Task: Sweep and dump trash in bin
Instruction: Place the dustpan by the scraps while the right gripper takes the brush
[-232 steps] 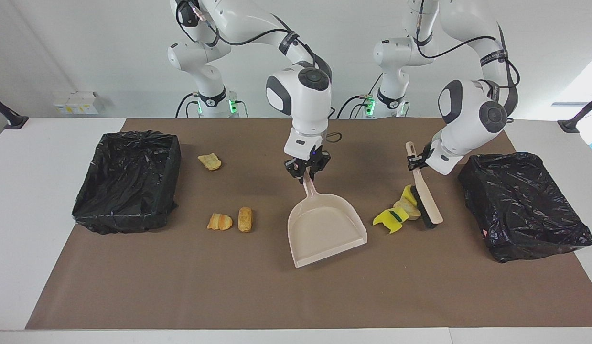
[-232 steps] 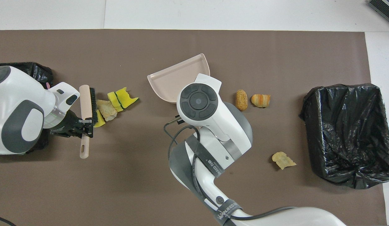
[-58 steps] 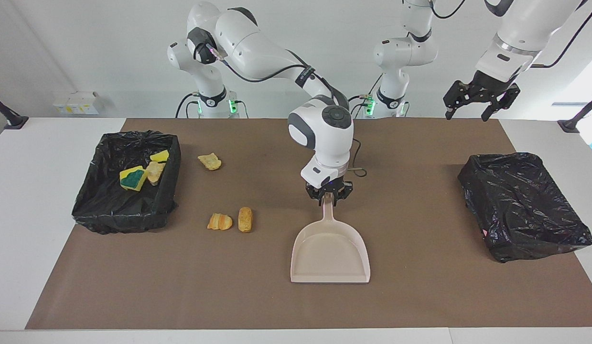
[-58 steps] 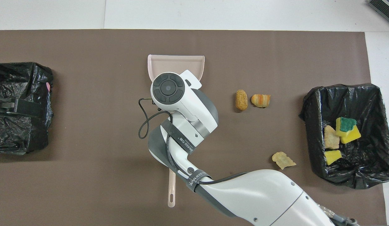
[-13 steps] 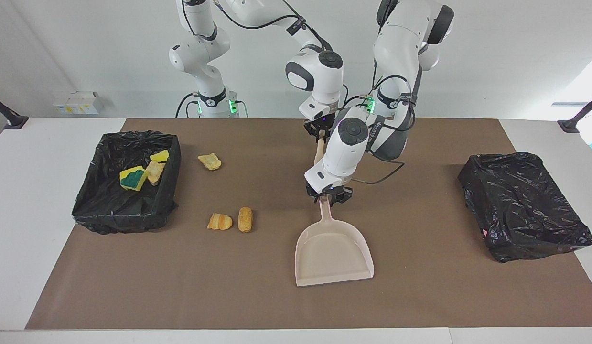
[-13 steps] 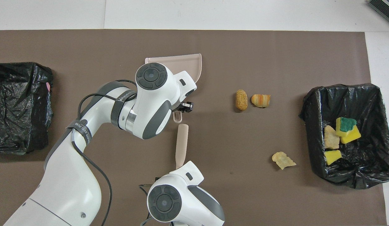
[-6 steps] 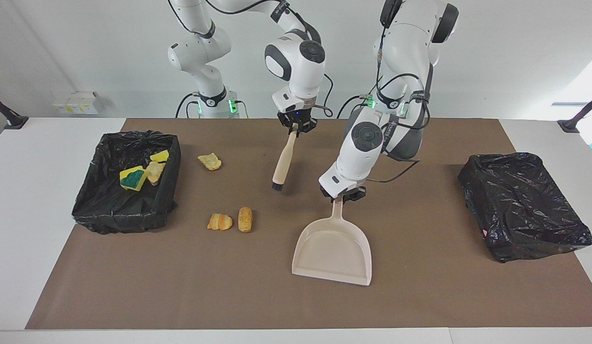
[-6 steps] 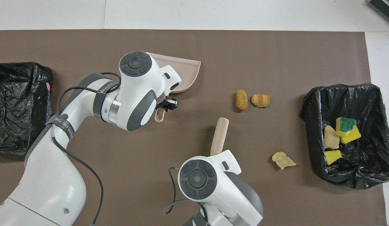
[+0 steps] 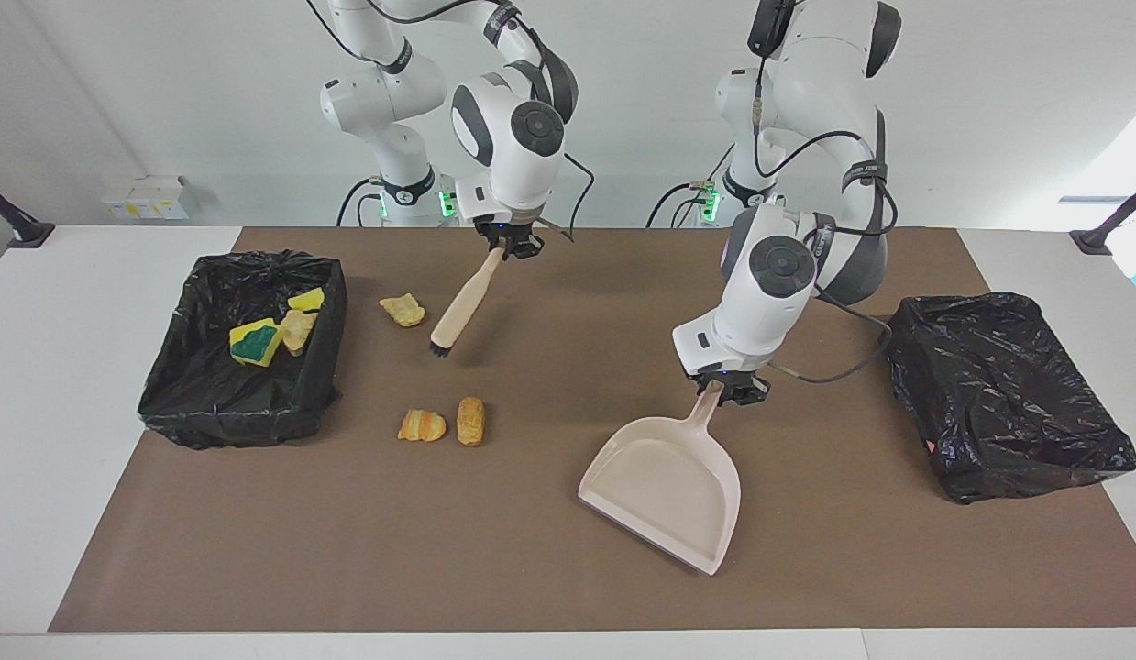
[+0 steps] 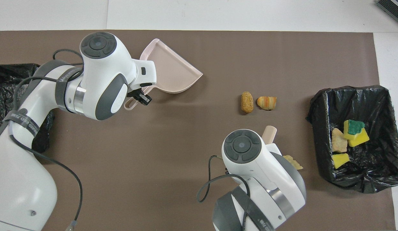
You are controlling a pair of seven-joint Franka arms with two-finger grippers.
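Two arms hold dustpan and brush over a brown mat, with three scraps left to sweep.

Largest first: the brown table mat (image 9: 549, 587) carries two black-bagged bins; the bin (image 9: 187, 399) at the right arm's end holds yellow-and-green sponge pieces (image 9: 253, 341), the second bin (image 9: 1008, 403) at the left arm's end shows nothing inside. The left gripper (image 9: 725, 387) is clamped on the handle of the beige plastic dustpan (image 9: 664, 490). The right gripper (image 9: 507, 246) is closed on the handle of the beige brush (image 9: 457, 310), bristles hanging beside the pale foam chunk (image 9: 402, 310). Two orange-brown bread-like lumps (image 9: 442, 423) lie on the mat farther from the robots than that chunk. These scraps look light and soft, likely to roll or skid; pushing from the brush side suits better than pinching.
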